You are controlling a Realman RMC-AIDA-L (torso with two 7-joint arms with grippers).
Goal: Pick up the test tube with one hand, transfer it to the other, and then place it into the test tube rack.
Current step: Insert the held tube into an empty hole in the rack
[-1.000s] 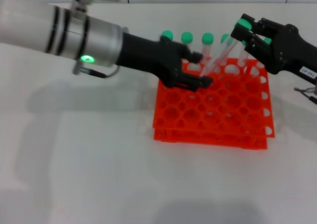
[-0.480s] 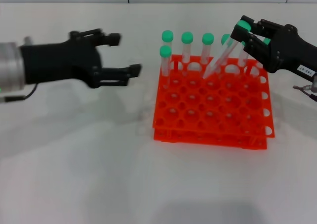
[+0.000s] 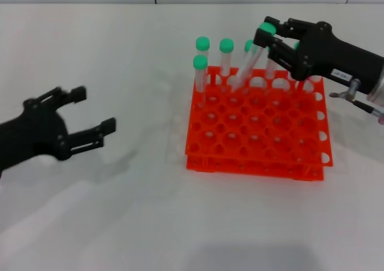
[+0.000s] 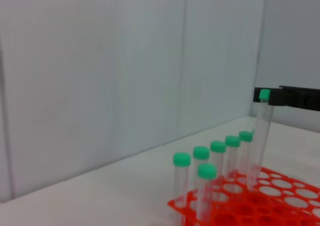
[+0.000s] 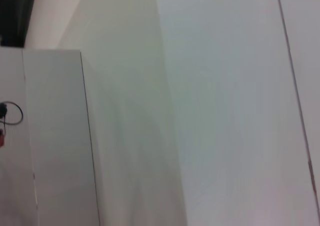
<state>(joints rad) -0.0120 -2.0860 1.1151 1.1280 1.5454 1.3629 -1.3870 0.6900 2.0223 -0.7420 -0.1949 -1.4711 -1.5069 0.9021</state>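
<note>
The right gripper (image 3: 268,36) clenches the test tube (image 3: 252,58) just under its green cap, holding it tilted over the far rows of the test tube rack (image 3: 258,127), its lower end down at the holes. Other green-capped tubes (image 3: 226,61) stand upright along the rack's far edge. The left gripper (image 3: 84,118) hangs well apart over the white table (image 3: 144,223), fingers spread and empty.

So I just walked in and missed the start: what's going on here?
The right gripper holds a green-capped test tube by its cap end, tilted, with its lower end at the back rows of the orange test tube rack. The left gripper hangs open and empty over the table, well left of the rack.
</note>
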